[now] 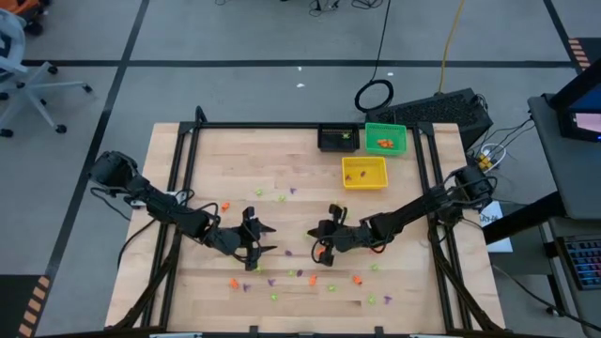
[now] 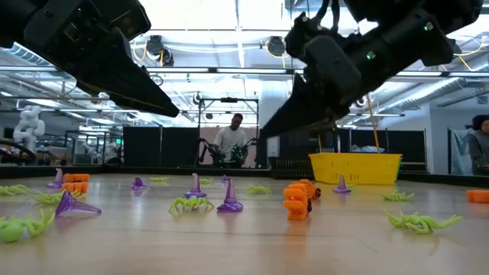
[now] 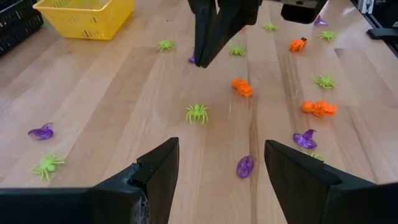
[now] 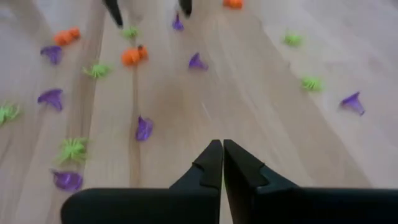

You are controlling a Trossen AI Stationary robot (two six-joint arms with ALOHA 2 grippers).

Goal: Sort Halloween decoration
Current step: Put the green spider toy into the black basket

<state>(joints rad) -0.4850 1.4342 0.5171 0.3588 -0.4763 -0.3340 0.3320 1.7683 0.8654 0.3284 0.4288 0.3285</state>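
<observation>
right gripper (image 4: 222, 163) fingers pressed together, empty, above scattered trinkets (image 4: 143, 127); left gripper (image 3: 217, 171) spread wide, empty, over table (image 1: 225, 160).

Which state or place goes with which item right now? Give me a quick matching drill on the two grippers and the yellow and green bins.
Items:
1. left gripper
2. right gripper
3. yellow bin
4. green bin

States or places:
A. fingers shut together, nothing between them
B. holds orange trinkets, at the table's far edge
C. fingers spread open above the table, nothing between them
D. sits just in front of the green one, nearer the arms

Pairs: 1-C, 2-A, 3-D, 4-B
</observation>
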